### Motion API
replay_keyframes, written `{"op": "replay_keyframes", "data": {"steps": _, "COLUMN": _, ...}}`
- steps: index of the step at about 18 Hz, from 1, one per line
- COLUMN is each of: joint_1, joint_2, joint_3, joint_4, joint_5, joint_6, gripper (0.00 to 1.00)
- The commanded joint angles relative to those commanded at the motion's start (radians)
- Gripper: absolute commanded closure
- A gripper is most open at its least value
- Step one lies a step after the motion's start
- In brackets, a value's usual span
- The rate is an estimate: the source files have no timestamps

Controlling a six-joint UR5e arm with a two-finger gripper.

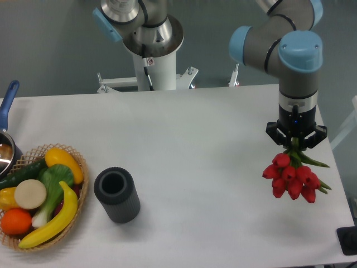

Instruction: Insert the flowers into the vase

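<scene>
A: Flowers [293, 180]? Material, shape?

B: Tight bunch, red tulip buds, smooth and plastic-looking, blooms hanging down. Green stems and thin leaves run up into the end effector [295, 140], which is clamped on the stems. Bunch is off the worktop [201, 134], over its right side, about midway front to back.

A: End effector build?

B: Black, two short fingers splayed either side of the stems. Above it a grey cylindrical wrist w/ a light-blue cap. Arm joints rounded, grey w/ blue caps.

A: Vase [116, 195]?

B: Short dark grey cylinder, matte, ribbed side, thick rim, mouth open upward. Stands on the worktop front-left, well apart from the flowers.

A: Anything beside it?

B: Wicker basket [78, 192] just left of the vase, woven, round. Holds glossy fake produce: banana [53, 220], yellow pepper, orange, green veg, pale round slice. Far left edge: metal pot [5, 153] w/ blue handle, partly cut off.

A: Labels, writing?

B: None legible. Worktop plain white, smooth.
</scene>
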Motion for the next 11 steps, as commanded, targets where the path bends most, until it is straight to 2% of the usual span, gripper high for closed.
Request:
{"op": "replay_keyframes", "data": {"steps": 7, "joint_1": 0.002, "joint_2": 0.005, "joint_3": 0.003, "joint_4": 0.003, "joint_5": -0.034, "joint_6": -0.002, "gripper": 0.97}}
{"op": "replay_keyframes", "data": {"steps": 11, "joint_1": 0.000, "joint_2": 0.012, "joint_3": 0.023, "joint_4": 0.015, "joint_5": -0.159, "joint_6": -0.014, "gripper": 0.96}}
